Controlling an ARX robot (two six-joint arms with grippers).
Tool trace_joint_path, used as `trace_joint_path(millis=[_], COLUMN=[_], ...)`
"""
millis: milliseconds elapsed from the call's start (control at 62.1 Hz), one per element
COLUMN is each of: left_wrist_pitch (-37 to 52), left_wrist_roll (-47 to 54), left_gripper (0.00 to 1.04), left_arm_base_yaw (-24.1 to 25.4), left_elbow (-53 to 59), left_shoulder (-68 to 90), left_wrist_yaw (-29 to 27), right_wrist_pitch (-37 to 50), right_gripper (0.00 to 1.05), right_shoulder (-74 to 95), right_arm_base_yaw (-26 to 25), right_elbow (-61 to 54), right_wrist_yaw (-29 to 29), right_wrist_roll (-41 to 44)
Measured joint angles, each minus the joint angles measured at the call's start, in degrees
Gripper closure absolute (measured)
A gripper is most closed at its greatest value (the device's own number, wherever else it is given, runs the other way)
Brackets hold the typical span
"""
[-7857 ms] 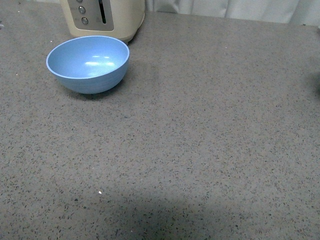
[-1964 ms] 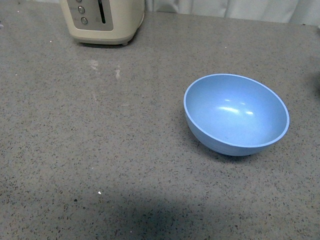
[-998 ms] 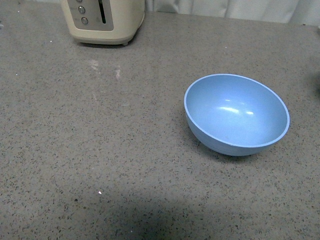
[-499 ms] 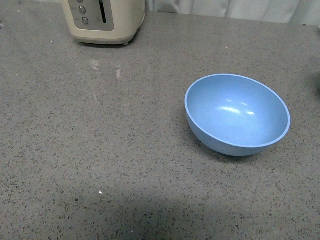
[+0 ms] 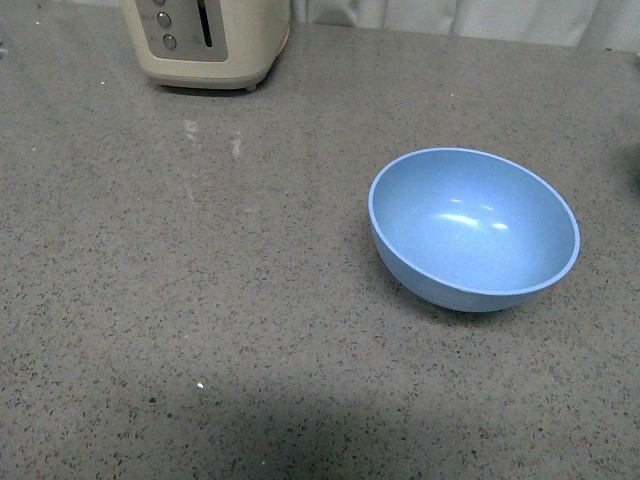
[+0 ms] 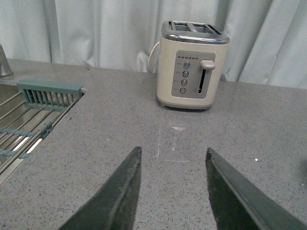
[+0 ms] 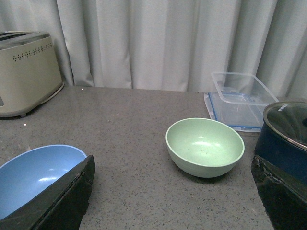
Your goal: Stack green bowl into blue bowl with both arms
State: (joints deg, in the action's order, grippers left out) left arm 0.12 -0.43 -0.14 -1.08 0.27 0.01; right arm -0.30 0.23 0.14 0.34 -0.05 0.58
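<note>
Since the earliest frame the blue bowl (image 5: pixel 473 228) has shifted from beside the toaster (image 5: pixel 205 40) to right of centre on the tabletop (image 5: pixel 200 300). Your left gripper (image 6: pixel 172 151) and right gripper (image 7: pixel 172 160) both gape wide, holding nothing. The green bowl (image 7: pixel 205 146) stands untouched ahead of the right gripper — take its rim squarely and close gently.

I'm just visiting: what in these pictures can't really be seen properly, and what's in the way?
Green bowl: missing from the front view; only the right wrist view shows it.
Blue bowl: in the right wrist view, partly hidden by a finger of the right end effector.
Toaster: top cut off by the front view's upper edge.
Lidded dark pot: cut by the right wrist picture's edge and the other finger.
</note>
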Motion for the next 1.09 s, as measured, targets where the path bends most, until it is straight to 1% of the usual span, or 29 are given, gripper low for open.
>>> trace_joint_path(millis=[64,81,177,193,242,290,322,338,370,386,419,467,547,612,628,660,773,821,950,1014,1095], left_wrist_pitch=[0.0,0.0,0.0,0.0,0.0,0.0,0.0,0.0,0.0,0.0,0.0,0.0,-0.02,-0.02,-0.02,-0.02,-0.04,-0.04,-0.04,-0.04,-0.04], left_wrist_roll=[0.0,0.0,-0.02,0.0,0.04,0.09,0.11,0.11,0.11,0.11,0.13,0.13,0.13,0.15,0.15,0.15,0.13,0.13,0.15,0.15,0.15], left_gripper=[0.49,0.44,0.2,0.15,0.05,0.07,0.07,0.07,0.06,0.06,0.06,0.06,0.06,0.06,0.06,0.06,0.06,0.06,0.06,0.06,0.06], left_arm_base_yaw=[0.0,0.0,0.0,0.0,0.0,0.0,0.0,0.0,0.0,0.0,0.0,0.0,0.0,0.0,0.0,0.0,0.0,0.0,0.0,0.0,0.0], left_elbow=[0.0,0.0,0.0,0.0,0.0,0.0,0.0,0.0,0.0,0.0,0.0,0.0,0.0,0.0,0.0,0.0,0.0,0.0,0.0,0.0,0.0], left_shoulder=[0.0,0.0,0.0,0.0,0.0,0.0,0.0,-0.02,-0.02,0.0,-0.04,-0.11,-0.09,-0.09,-0.09,-0.09,-0.09,-0.11,-0.09,-0.09,-0.09], left_wrist_yaw=[0.0,0.0,0.0,0.0,0.0,0.0,0.0,0.0,-0.02,-0.13,-0.09,0.02,-0.02,0.0,0.0,-0.02,-0.04,-0.04,-0.02,-0.02,-0.02], right_wrist_pitch=[0.0,0.0,0.0,0.0,0.0,-0.04,-1.29,-1.84,-0.92,0.59,3.65,9.4,17.55,21.29,21.64,22.34,21.55,19.5,16.28,13.31,7.34], right_gripper=[0.09,0.09,0.09,0.09,0.09,0.09,0.09,0.09,0.09,0.09,0.09,0.09,0.09,0.09,0.09,0.09,0.09,0.09,0.09,0.09,0.09], right_shoulder=[0.0,0.0,0.0,0.0,0.0,0.04,1.18,2.73,5.84,8.13,12.26,19.85,32.61,42.16,43.69,49.64,62.05,66.6,75.34,78.77,83.34], right_arm_base_yaw=[0.0,0.0,0.0,0.0,0.0,0.02,1.07,1.33,1.33,0.9,-0.26,-2.51,-6.03,-7.96,-8.2,-8.9,-9.86,-10.03,-10.12,-10.05,-9.46], right_elbow=[0.0,0.0,0.0,0.0,0.0,0.0,0.33,0.74,1.29,1.75,2.58,4.0,7.26,10.71,11.32,13.79,20.09,23.5,30.49,33.79,38.36], right_wrist_yaw=[0.0,0.0,0.0,0.0,0.0,0.39,3.89,6.95,11.04,12.02,11.96,10.19,4.83,0.59,0.22,-2.34,-6.97,-8.9,-11.37,-12.7,-14.01], right_wrist_roll=[0.0,0.0,0.0,0.0,0.0,0.02,0.76,1.62,2.47,3.37,4.46,6.19,8.92,11.58,11.8,13.49,18.03,20.06,23.85,25.29,27.91])
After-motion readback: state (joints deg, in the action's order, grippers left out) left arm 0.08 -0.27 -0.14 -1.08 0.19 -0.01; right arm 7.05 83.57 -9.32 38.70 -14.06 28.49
